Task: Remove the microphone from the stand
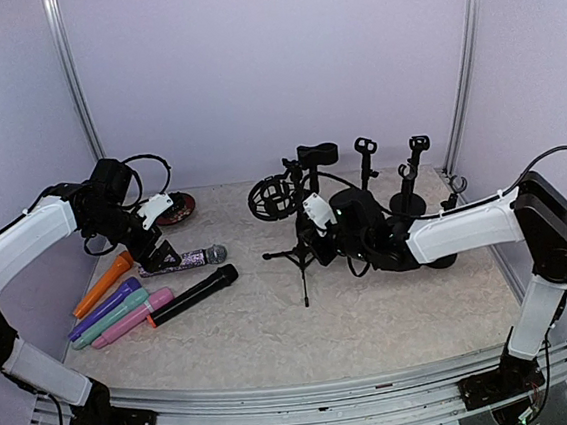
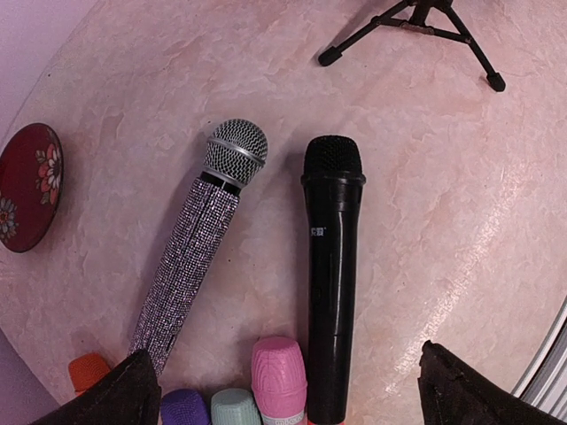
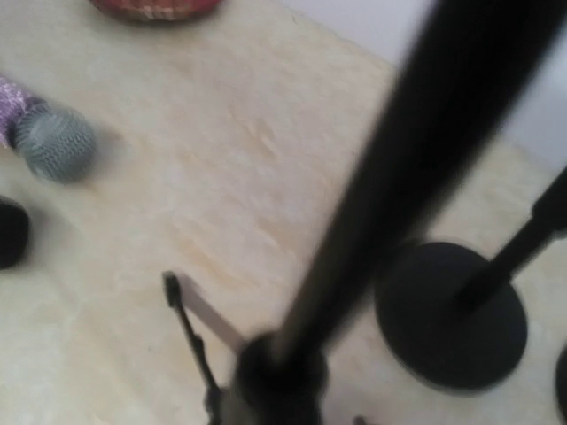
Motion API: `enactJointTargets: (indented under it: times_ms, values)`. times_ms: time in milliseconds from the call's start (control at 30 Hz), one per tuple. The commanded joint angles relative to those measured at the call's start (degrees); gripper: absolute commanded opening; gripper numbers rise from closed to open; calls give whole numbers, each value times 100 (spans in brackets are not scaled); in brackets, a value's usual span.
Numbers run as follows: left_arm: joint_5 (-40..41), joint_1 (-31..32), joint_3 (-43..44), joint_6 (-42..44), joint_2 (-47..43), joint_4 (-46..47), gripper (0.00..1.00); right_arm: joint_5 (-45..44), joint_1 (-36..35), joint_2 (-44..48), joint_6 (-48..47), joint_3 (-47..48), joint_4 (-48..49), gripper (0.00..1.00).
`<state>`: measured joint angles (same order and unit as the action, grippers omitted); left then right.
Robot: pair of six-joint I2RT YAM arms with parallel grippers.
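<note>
Now my left claw (image 1: 158,247), fingers apart, hangs over the mic (image 2: 199,239) lying seven-to-one o'clock; I can't tell the right claw's (image 1: 316,231) grip at the stand (image 1: 301,261).

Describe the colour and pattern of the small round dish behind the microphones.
The dish is dark red with flowers, best seen in the left wrist view.

The stand (image 1: 302,259) is a black tripod standing upright near the table's middle, its thin legs (image 2: 416,22) splayed on the marbled surface and a round shock-mount ring (image 1: 272,198) at its top; well to its left, two microphones lie flat but not parallel, just beside each other. One is the silver-glitter microphone (image 2: 190,248) with a mesh head; the other is the plain black microphone (image 2: 330,266).
</note>
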<state>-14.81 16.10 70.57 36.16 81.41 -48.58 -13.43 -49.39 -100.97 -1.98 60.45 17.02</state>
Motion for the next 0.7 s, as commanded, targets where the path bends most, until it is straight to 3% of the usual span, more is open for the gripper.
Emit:
enactJointTargets:
  times_ms: [0, 67, 167, 367, 467, 667]
  values:
    - [-49, -36, 156, -14, -61, -71, 99, -503, -23, 143, 15, -161, -300, 56]
    - [-61, -37, 157, -12, -69, -44, 99, -284, 29, 353, 323, -232, -201, 71]
    - [-49, -45, 173, -51, -79, 16, 99, 454, 277, 711, 1211, -355, -129, 78]
    - [44, -61, 170, -65, -152, 106, 99, 2990, 1242, 884, 3777, -778, 495, 70]
    - [57, -63, 162, -57, -184, 122, 99, 3837, 1487, 644, 4747, -814, 877, 63]
    - [9, -63, 161, -117, -172, 124, 99, 4826, 1599, 20, 5813, -760, 1837, 59]
